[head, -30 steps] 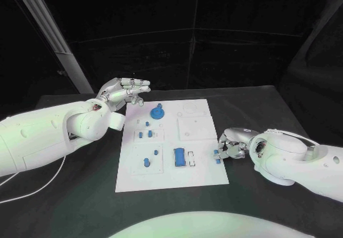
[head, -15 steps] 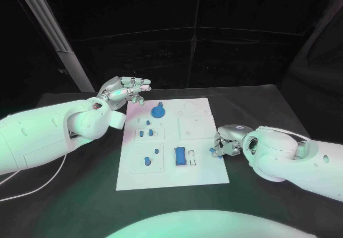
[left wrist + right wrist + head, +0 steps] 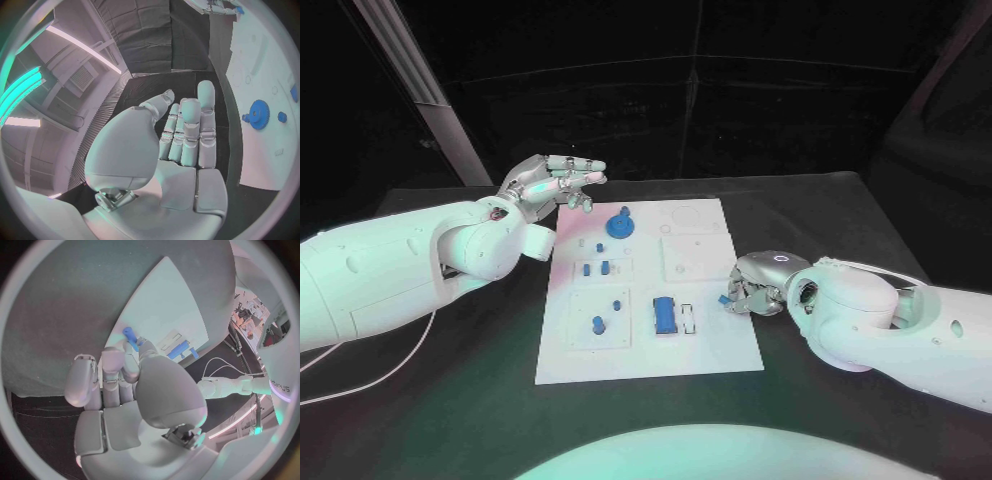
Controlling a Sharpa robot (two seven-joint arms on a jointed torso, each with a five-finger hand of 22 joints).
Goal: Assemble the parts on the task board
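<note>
Right hand [image 3: 759, 292]: fingers curled in over the right edge of the task board [image 3: 718, 345], pinching a small blue peg [image 3: 130, 336]; the right wrist view shows the peg projecting past the fingertips [image 3: 114, 358], a detail the head view leaves unclear. Left hand [image 3: 554, 180]: raised beyond the board's far left corner, fingers extended and close together, holding nothing. On the board: blue gear [image 3: 620, 226] at the far end; blue rectangular block [image 3: 665, 316] seated in a recess near the middle; several small blue pieces left of it.
</note>
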